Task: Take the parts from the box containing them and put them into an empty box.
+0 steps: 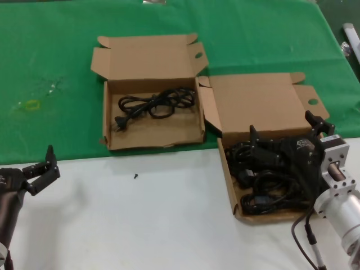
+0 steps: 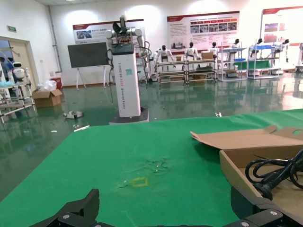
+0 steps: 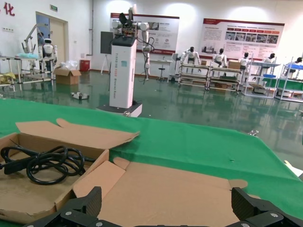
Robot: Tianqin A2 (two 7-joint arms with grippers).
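The box containing the parts lies at the front right, and several black cords are heaped in it. My right gripper hovers open over that heap with nothing between its fingers. In the right wrist view my right gripper faces this box's flat lid. The other box, farther back in the middle, has a frayed front wall and holds one coiled cord; that cord shows in the right wrist view too. My left gripper waits open at the front left. In the left wrist view my left gripper looks towards the green cloth, with that box and its cord off to the right.
A green cloth covers the back of the table, and a white surface covers the front. On the cloth at the left is a yellow mark. A small dark speck lies on the white part. A white object lies at the far right edge.
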